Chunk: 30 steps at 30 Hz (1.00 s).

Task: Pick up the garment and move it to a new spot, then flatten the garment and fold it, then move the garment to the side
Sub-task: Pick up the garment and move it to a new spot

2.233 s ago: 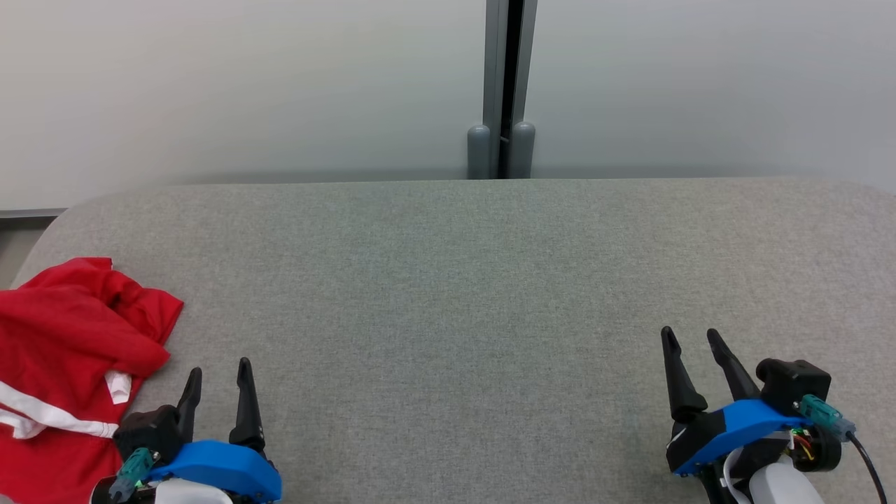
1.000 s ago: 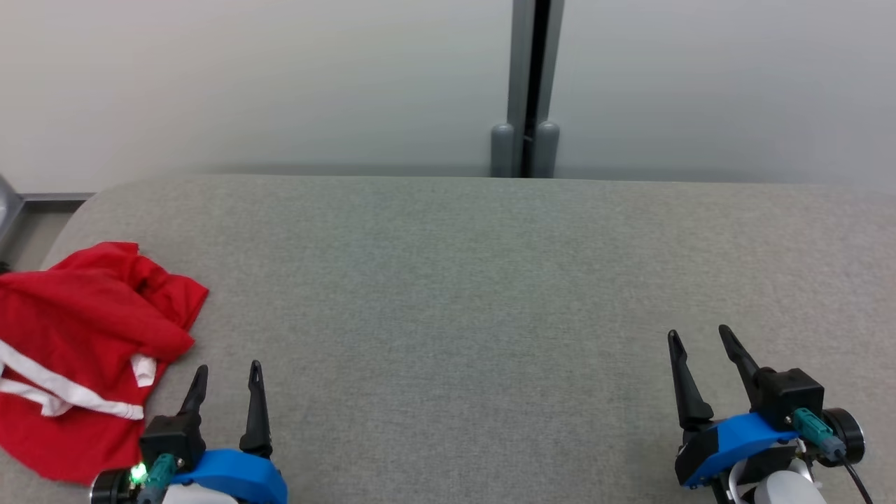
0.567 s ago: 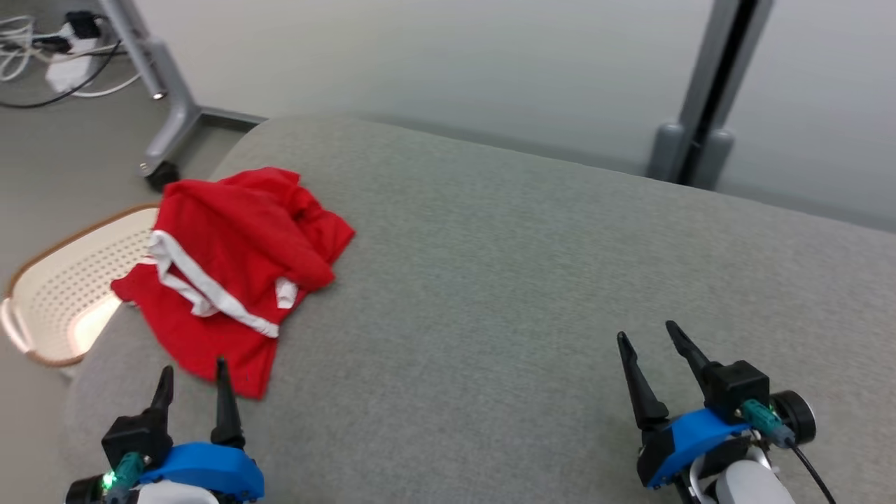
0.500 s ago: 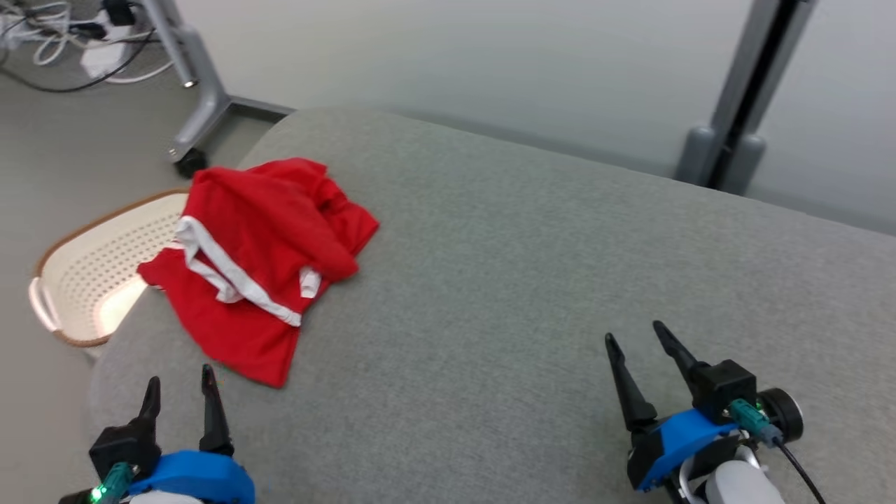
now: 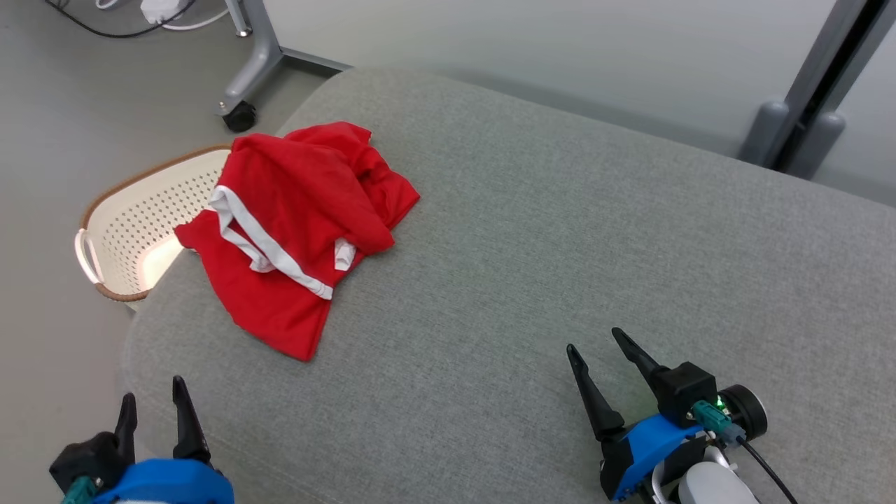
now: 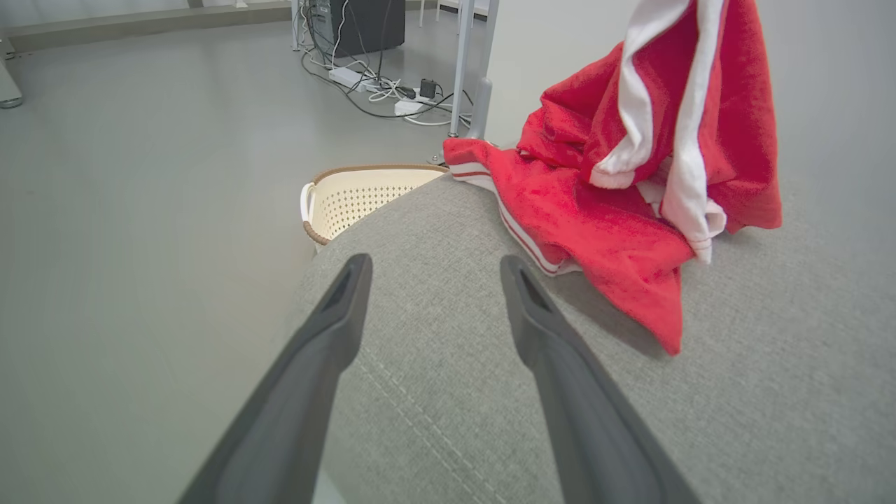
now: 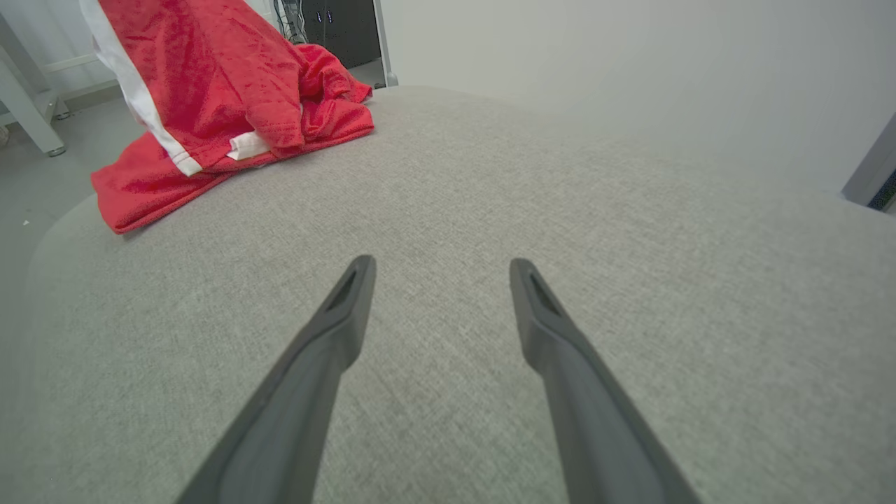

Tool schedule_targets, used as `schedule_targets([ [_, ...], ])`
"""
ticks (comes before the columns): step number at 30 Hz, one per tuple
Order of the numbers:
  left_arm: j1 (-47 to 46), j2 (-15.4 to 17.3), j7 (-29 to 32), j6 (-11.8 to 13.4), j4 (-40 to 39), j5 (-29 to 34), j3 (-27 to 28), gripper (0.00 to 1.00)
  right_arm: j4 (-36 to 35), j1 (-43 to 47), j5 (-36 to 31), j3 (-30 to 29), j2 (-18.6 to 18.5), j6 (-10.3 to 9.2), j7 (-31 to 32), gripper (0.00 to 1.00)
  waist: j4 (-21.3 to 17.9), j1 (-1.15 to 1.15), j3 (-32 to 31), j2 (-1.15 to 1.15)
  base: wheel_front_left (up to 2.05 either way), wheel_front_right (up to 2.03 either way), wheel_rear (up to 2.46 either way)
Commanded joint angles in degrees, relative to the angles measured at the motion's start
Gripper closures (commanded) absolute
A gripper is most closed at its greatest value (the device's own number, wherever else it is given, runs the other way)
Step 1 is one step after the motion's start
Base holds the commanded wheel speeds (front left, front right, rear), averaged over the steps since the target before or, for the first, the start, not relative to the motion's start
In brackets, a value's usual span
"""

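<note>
Garment (image 5: 301, 210), red with white trim, lies crumpled at the far-left corner of the grey upholstered surface (image 5: 560, 231), its left part reaching the edge. A cream perforated basket (image 5: 133, 224) stands on the floor just beside that corner. Beyond it are a grey stand's caster (image 5: 240, 117) and a white power strip (image 6: 348, 77) with cables. Left fingers (image 5: 183, 420) hover at the near-left corner and right fingers (image 5: 595, 402) well apart from the cloth. Both pairs are spread wide, holding nothing. A pale wall backs the surface.

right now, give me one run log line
garment: crumpled, untouched, left end of grey surface | left gripper: open, empty | right gripper: open, empty
</note>
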Motion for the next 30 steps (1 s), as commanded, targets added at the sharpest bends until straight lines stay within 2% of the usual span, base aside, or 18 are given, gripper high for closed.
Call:
schedule_targets([
  [1,-3.3,-0.1,-0.2,-0.8,0.4,-1.2,-0.1,0.0,0.3,-0.6,-1.1,-0.5,-0.3,0.01,-0.2,0.0,-0.8,0.01,1.1,0.0,0.0,0.0,0.0],
  [5,-9.0,1.4,-0.2,-1.7,0.4,-2.6,0.1,0.0,0.4,-1.2,-2.7,-1.5,-0.3,0.01,-0.2,0.0,-2.4,0.01,3.6,0.0,0.0,0.0,0.0],
  [8,-14.2,3.1,-0.2,-2.1,-0.8,-3.9,-2.4,0.0,0.2,-1.5,-3.6,-2.6,-0.3,0.01,-0.2,0.0,-3.3,0.01,5.3,0.0,0.0,0.0,0.0],
  [13,-21.0,9.1,-0.2,-1.9,-0.7,-8.4,-8.9,0.0,0.6,-1.7,-4.0,-2.9,-0.3,0.01,-0.2,0.0,-4.8,0.01,7.7,0.0,0.0,0.0,0.0],
  [14,-23.7,11.2,-0.2,-2.0,0.3,-9.8,-10.5,0.0,0.8,-2.0,-4.0,-2.7,-0.3,0.01,-0.1,0.0,-5.4,0.01,8.4,0.0,0.0,0.0,0.0],
  [18,-26.9,14.0,-0.2,-2.0,6.4,-12.8,-13.4,0.0,1.2,-2.6,-3.5,-2.0,-0.5,-0.01,-0.1,0.0,-7.0,0.01,9.4,0.0,0.0,0.0,0.0],
  [24,-28.9,15.3,4.0,-2.0,17.7,-21.2,-20.0,0.0,1.6,-3.3,-3.0,-1.2,-0.6,-0.04,0.0,0.0,-9.3,0.01,10.4,0.0,0.0,0.0,0.0],
  [25,-28.9,15.7,4.2,-2.0,19.0,-22.3,-20.7,0.05,1.7,-3.4,-2.7,-1.1,-0.6,-0.04,0.0,0.0,-9.7,0.01,10.4,0.0,0.0,0.0,0.0],
  [26,-28.9,15.7,4.2,-2.0,19.0,-22.3,-20.7,0.05,1.7,-3.4,-2.7,-1.1,-0.6,-0.04,0.0,0.0,-9.7,0.01,10.4,0.0,0.0,0.0,0.0],
  [27,-28.9,16.0,4.0,-2.0,19.8,-23.3,-21.4,0.44,1.6,-3.5,-2.6,-1.0,-0.6,-0.04,0.0,0.0,-10.0,0.01,10.4,0.0,0.0,0.0,0.0],
  [29,-29.0,16.5,3.3,-2.0,21.0,-24.7,-22.9,1.0,1.2,-3.8,-2.2,-0.9,-0.6,-0.04,0.0,0.0,-10.3,0.01,10.5,0.0,0.0,0.0,0.0],
  [30,-29.1,16.8,2.9,-2.0,21.5,-25.3,-23.7,1.0,1.1,-3.8,-2.0,-0.9,-0.6,-0.04,0.0,0.0,-10.5,0.01,10.5,0.0,0.0,0.0,0.0],
])
